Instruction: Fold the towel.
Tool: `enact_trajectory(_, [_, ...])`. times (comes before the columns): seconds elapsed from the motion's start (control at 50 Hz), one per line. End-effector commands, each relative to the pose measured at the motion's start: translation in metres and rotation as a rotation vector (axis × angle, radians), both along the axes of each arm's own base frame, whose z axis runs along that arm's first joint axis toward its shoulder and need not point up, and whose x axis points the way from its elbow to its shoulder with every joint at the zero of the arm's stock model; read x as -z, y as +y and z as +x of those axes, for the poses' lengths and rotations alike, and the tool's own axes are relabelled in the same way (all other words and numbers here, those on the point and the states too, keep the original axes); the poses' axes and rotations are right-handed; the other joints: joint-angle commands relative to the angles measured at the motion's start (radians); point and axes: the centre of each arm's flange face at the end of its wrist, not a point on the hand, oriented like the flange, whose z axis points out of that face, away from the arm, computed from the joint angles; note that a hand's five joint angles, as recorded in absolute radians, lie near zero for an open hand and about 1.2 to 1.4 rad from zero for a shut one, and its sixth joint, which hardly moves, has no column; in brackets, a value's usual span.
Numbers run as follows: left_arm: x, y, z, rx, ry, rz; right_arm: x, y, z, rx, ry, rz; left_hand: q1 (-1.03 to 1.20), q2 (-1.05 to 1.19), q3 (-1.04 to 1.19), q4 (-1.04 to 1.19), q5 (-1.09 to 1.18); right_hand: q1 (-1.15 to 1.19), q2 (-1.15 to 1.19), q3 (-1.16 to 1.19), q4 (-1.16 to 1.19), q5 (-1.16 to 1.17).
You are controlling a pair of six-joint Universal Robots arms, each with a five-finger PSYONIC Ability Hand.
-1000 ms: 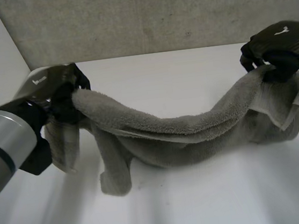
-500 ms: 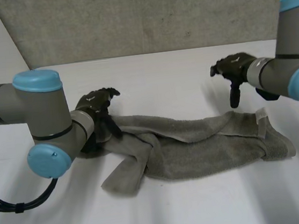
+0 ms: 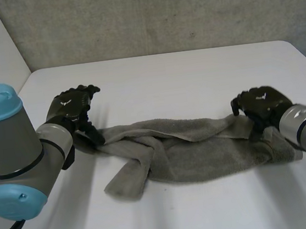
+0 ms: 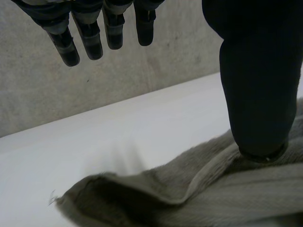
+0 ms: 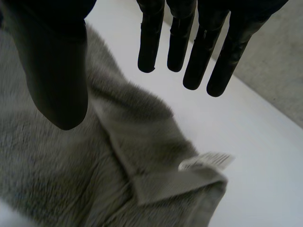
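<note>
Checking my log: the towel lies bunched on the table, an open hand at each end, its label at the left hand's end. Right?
No: the label is at the end by the right hand, as the right wrist view shows. The towel does lie bunched on the table, and the left hand is open too.

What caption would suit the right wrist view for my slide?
Open right robot hand over the labelled end of the grey towel on the white table.

The towel (image 3: pixel 201 153) was grey terry cloth, nubbly and matt, with a thin white fabric label (image 5: pixel 206 161). The table (image 3: pixel 193 82) was smooth and white. The far wall (image 3: pixel 158 14) looked rough, like concrete.
</note>
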Motion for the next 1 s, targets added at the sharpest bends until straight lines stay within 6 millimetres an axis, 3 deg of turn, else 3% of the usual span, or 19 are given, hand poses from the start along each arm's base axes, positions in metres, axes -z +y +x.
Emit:
enact_trajectory(0.02, [0.026, -0.019, 0.01, -0.026, -0.092, 0.012, 0.033, -0.011, 0.002, -0.003, 0.033, 0.0, 0.04, 0.038, 0.039, 0.039, 0.033, 0.004, 0.007, 0.002, 0.003, 0.007])
enact_trajectory(0.16, [0.041, -0.033, 0.02, -0.059, -0.103, 0.031, 0.053, -0.023, 0.0, 0.029, 0.06, 0.021, 0.04, 0.038, 0.039, 0.039, 0.033, 0.016, 0.018, 0.014, 0.015, 0.019])
enact_trajectory(0.36, [0.058, -0.047, 0.024, -0.077, -0.108, 0.037, 0.05, -0.04, -0.014, 0.082, 0.054, -0.018, 0.04, 0.038, 0.039, 0.039, 0.033, 0.204, 0.206, 0.202, 0.203, 0.206])
enact_trajectory(0.56, [0.065, -0.056, 0.024, -0.086, -0.104, 0.031, 0.045, -0.047, -0.023, 0.111, 0.049, -0.012, 0.04, 0.038, 0.039, 0.039, 0.033, 0.037, 0.039, 0.035, 0.036, 0.039])
enact_trajectory(0.78, [0.073, -0.062, 0.022, -0.078, -0.102, 0.033, 0.042, -0.042, -0.025, 0.11, 0.049, 0.039, 0.072, 0.07, 0.071, 0.071, 0.065, 0.039, 0.042, 0.038, 0.038, 0.042])
enact_trajectory(0.9, [0.08, -0.065, 0.019, -0.057, -0.102, 0.046, 0.042, -0.043, -0.026, 0.114, 0.047, 0.04, 0.466, 0.464, 0.464, 0.465, 0.459, 0.039, 0.042, 0.038, 0.038, 0.042])
enact_trajectory(0.94, [0.081, -0.065, 0.018, -0.05, -0.099, 0.048, 0.041, -0.044, -0.027, 0.116, 0.045, 0.039, 1.076, 1.074, 1.075, 1.075, 1.069, 0.039, 0.042, 0.038, 0.038, 0.042])
enact_trajectory(1.0, [0.079, -0.065, 0.02, -0.05, -0.098, 0.049, 0.039, -0.046, -0.03, 0.129, 0.044, 0.034, 1.196, 1.194, 1.195, 1.195, 1.19, 0.031, 0.033, 0.029, 0.03, 0.033])
